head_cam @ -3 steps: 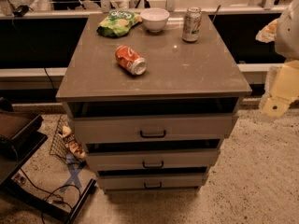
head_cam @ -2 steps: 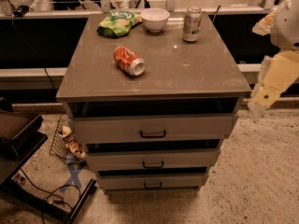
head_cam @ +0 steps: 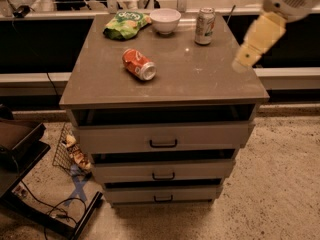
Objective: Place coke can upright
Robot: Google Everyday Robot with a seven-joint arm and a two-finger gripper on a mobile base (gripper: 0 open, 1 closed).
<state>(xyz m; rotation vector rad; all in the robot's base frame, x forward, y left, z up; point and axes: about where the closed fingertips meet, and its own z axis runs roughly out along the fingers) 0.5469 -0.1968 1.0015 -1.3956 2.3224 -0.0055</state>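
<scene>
Where the grey cabinet top nears its back edge, three things sit in a loose row: a green snack bag lying flat at the left, a white bowl just beside it, and a pale can standing upright towards the right. Nothing stands between them and the front part of the top.

The coke can lies on its side left of centre, in front of the snack bag and apart from it. Its silver end faces the front right.

The gripper hangs at the end of a pale yellow link over the right edge of the cabinet top, to the right of the pale can. It is well apart from the coke can, which lies across the top to its left. Whether the gripper is spread or pressed together cannot be told, and it holds nothing that can be seen.

Below the top are three drawers; the top drawer stands slightly pulled out, and the dark gap above it hides its contents. On the floor at the left a wire basket leans by the cabinet with some wrapped items in it.
</scene>
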